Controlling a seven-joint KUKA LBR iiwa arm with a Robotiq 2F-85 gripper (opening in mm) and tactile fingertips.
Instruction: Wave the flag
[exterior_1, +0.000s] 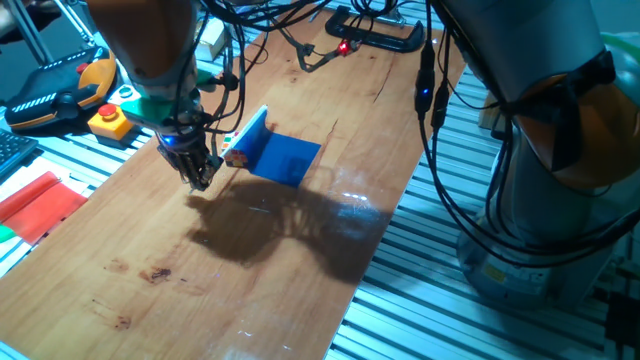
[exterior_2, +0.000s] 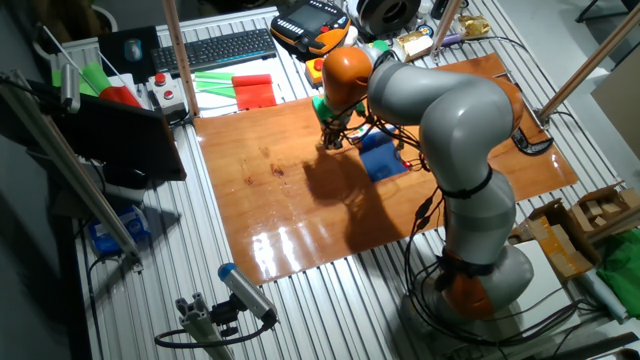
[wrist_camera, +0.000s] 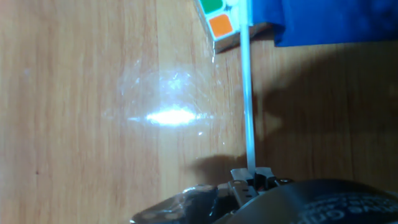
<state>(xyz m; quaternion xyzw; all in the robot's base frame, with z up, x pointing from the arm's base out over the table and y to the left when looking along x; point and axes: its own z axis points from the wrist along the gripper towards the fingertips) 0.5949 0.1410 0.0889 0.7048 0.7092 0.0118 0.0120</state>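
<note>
In the hand view, the fingers (wrist_camera: 252, 180) at 6 o'clock are clenched on the lower end of the thin white stick of the flag (wrist_camera: 249, 93). The stick runs straight toward 12 o'clock over the wooden table (wrist_camera: 93, 93). At its far end, the blue cloth spreads toward 1 o'clock, and the small multicoloured cube (wrist_camera: 221, 22) touches the stick at 11 o'clock. In one fixed view, the gripper (exterior_1: 200, 172) hangs low over the table, with the cloth partly lying on the wood beside it at 3 o'clock.
</note>
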